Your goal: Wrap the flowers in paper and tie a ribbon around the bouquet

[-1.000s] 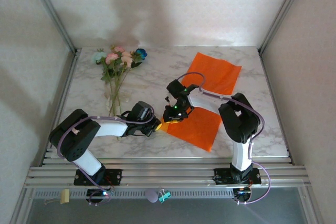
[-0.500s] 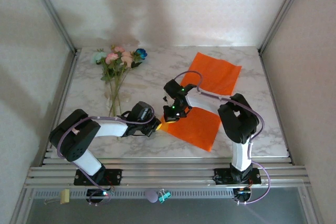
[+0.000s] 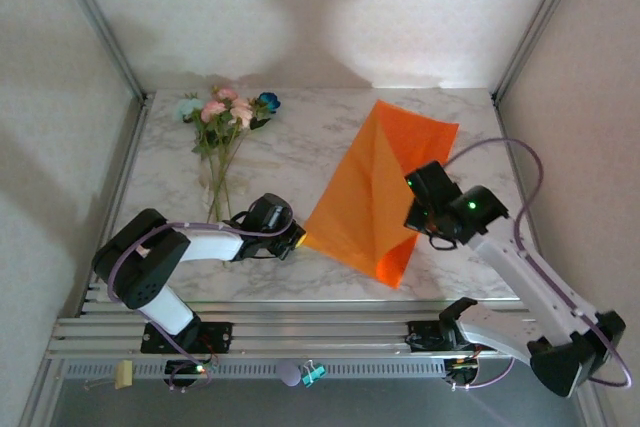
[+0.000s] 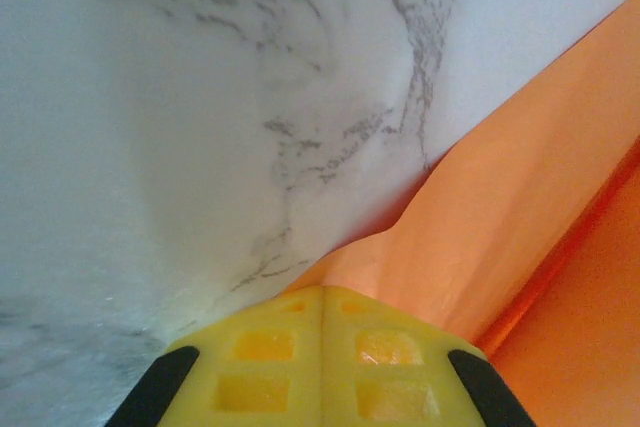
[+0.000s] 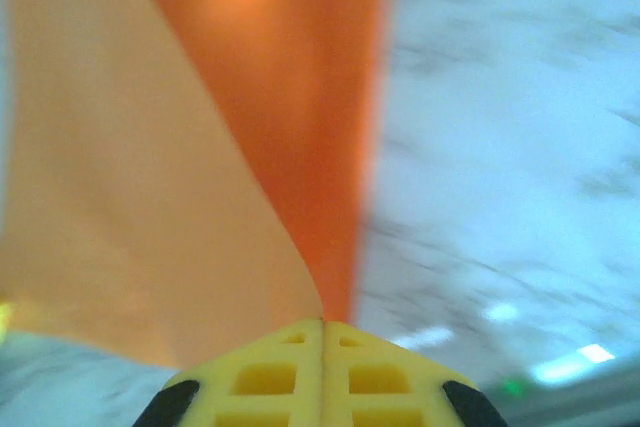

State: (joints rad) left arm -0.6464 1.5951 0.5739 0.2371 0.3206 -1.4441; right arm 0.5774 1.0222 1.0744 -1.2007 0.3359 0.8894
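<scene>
Our left gripper (image 3: pixel 298 239) clamps the thin bright orange paper sheet's (image 3: pixel 375 187) near-left corner, and our right gripper (image 3: pixel 413 205) pinches its right edge. We see both over a white, grey-veined marble tabletop (image 3: pixel 290 157) with pale walls (image 3: pixel 300 7) around it.

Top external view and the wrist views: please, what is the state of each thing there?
paper: creased lengthwise, pinched by both grippers, wrapping nothing.
flowers: lying loose, unwrapped, apart from the paper.
left gripper: shut on the paper's near-left corner.
right gripper: shut on the paper's right edge.

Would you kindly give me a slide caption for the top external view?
Left gripper and right gripper pinch the orange paper; flowers lie at the far left.
</scene>
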